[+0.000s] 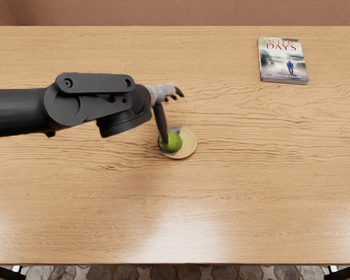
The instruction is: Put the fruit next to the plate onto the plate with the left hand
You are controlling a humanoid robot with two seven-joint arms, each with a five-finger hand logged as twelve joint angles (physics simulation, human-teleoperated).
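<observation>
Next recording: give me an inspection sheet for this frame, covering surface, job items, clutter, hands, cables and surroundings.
Surface: wooden table, with a glare patch near the front edge.
Job's things: green fruit lies on the small tan plate, toward its left side.
Clutter: one book lying flat at the far right, well away from the plate.
Hands: left hand is above and just behind the plate, fingers spread, with one dark digit reaching down to the fruit's left side; no closed grasp seen. The right hand is out of view.
Cables: nothing seen.
Surroundings: brown wall behind the table; patterned floor and dark legs show below the front edge.
</observation>
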